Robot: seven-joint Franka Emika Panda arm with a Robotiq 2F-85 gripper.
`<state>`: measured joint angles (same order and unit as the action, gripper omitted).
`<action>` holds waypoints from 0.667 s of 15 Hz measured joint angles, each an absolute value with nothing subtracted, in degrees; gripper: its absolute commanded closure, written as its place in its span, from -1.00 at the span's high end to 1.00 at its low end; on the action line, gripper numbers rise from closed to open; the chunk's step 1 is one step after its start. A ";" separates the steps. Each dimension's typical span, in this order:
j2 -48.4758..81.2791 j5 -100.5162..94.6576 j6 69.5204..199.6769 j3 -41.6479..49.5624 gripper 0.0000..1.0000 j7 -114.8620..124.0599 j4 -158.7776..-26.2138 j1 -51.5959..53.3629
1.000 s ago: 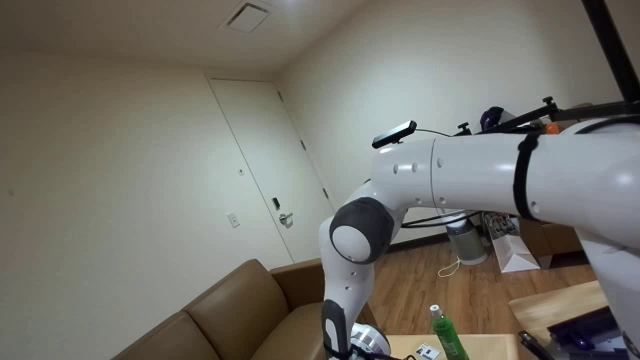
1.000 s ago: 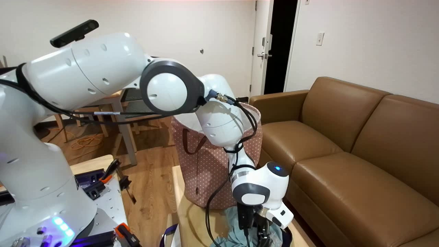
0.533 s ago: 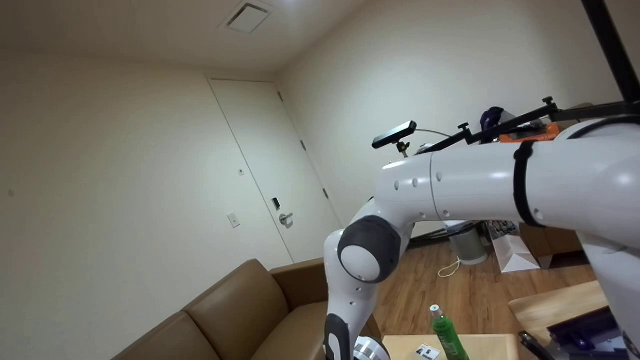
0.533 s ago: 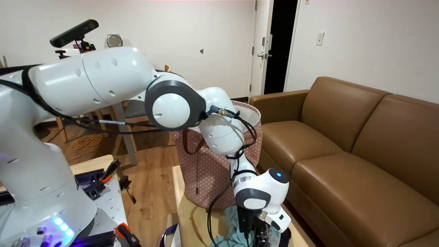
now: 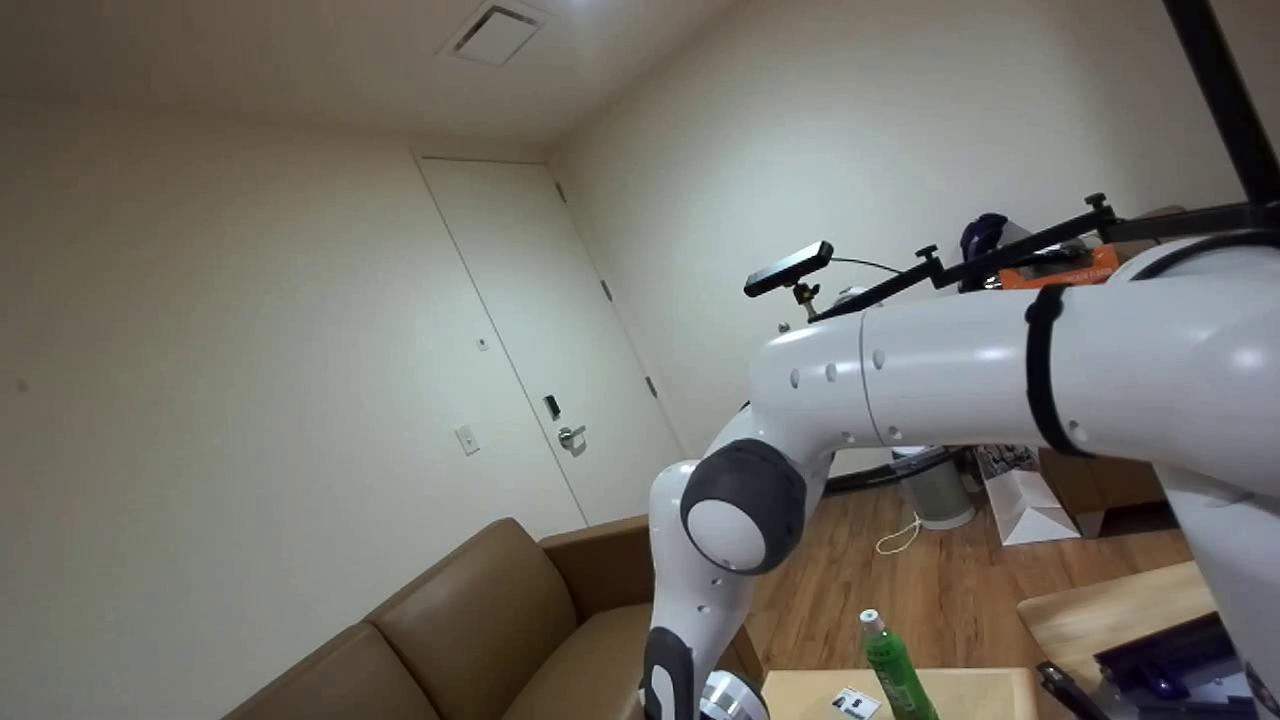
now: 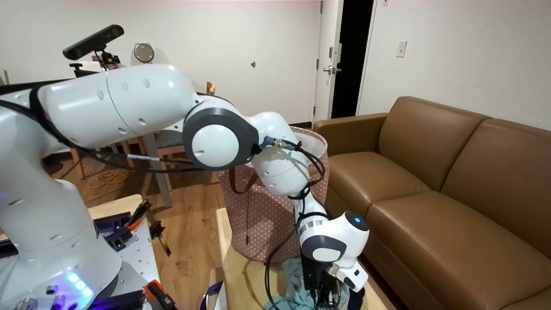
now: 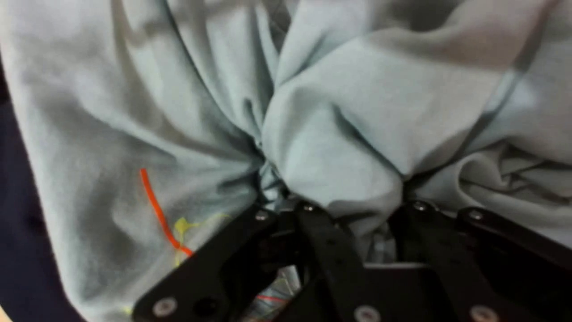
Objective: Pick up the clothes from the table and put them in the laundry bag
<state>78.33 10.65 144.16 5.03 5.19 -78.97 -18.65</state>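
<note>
While its fingers point(image 7: 333, 250) stand partway apart, the hand point(image 7: 362, 212) clasps bunched cloth point(image 7: 339, 174).

I see a glossy white arm point(image 6: 142, 101) with dark grey rings point(image 6: 247, 142) at its joints. Black cables point(image 6: 311, 156) are tied along it; blue lights point(image 6: 78, 285) shine on its base point(image 6: 56, 254). The end effector point(image 7: 357, 208) is black, with silver screws point(image 7: 165, 307).

Pale walls point(image 6: 465, 56) rise behind a brown sofa point(image 6: 456, 211) and wooden floor point(image 6: 189, 224)
</note>
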 measured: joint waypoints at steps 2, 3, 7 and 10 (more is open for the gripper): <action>78.08 10.68 143.44 4.81 -0.81 4.62 -78.98 -19.15; 77.85 10.69 143.14 4.53 -0.81 4.01 -79.09 -19.61; 73.23 10.69 143.17 4.09 -0.82 1.35 -84.14 -21.83; 65.57 10.64 144.21 5.85 -0.82 1.03 -91.47 -22.17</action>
